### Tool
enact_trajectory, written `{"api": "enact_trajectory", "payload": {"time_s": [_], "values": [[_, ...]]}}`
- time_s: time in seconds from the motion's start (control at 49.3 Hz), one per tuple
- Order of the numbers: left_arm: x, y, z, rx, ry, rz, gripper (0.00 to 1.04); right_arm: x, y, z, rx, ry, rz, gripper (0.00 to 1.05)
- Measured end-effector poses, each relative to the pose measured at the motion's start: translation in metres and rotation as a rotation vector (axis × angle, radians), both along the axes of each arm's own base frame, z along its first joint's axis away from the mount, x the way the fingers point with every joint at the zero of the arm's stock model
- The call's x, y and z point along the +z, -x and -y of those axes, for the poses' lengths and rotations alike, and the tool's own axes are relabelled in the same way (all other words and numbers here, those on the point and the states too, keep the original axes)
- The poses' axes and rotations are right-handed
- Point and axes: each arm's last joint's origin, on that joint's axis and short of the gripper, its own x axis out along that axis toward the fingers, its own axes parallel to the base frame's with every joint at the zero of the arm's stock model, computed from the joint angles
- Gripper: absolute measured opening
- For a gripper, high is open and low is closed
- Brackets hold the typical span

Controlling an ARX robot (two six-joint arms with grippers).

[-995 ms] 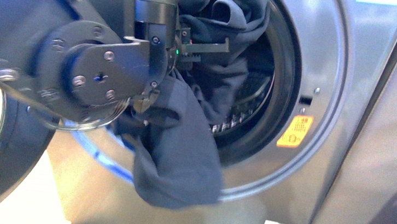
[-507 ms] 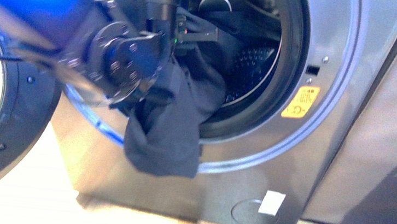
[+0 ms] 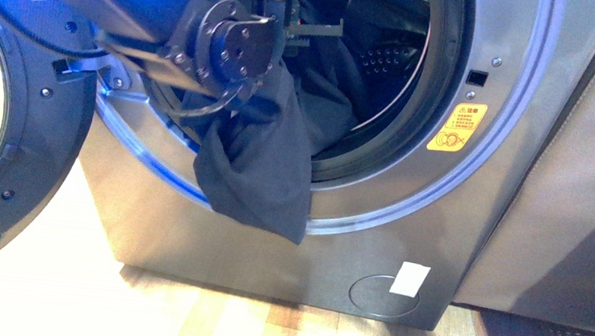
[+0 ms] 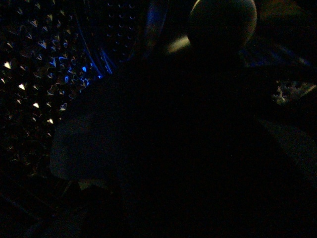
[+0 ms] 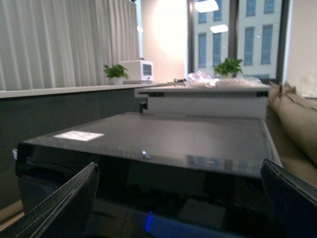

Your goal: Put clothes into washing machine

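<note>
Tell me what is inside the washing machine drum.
The dark garment lies partly inside the drum, its lower part hanging out over the rim. The left gripper reaches in above it. Anything beneath the garment is hidden.

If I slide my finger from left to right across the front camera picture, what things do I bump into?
Open round door → dark clothes hanging out of the porthole → shiny drum with holes → yellow sticker → plain grey cabinet.
</note>
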Motion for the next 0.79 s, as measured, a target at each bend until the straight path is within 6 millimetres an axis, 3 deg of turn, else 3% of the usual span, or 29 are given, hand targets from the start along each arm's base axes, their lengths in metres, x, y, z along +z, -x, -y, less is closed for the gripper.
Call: {"api": "enact_trajectory", "payload": {"time_s": [0.244,0.507,0.67,0.792], "values": [[-0.003,-0.015,0.008,-0.003,-0.022,-0.01,0.06,-0.068,0.011,0.024,-0.135,-0.055,-0.167,0.97],[-0.005,-0.037,0.022,0.001,-0.034,-0.02,0.06,-0.138,0.019,0.03,-0.199,-0.122,-0.352,0.97],[-0.007,-0.055,0.029,-0.005,-0.045,-0.016,0.06,-0.201,0.036,0.041,-0.274,0.017,-0.336,0.65],[-0.008,-0.065,0.03,-0.014,-0.052,-0.015,0.06,-0.231,0.041,0.048,-0.288,0.043,-0.346,0.47]]}}
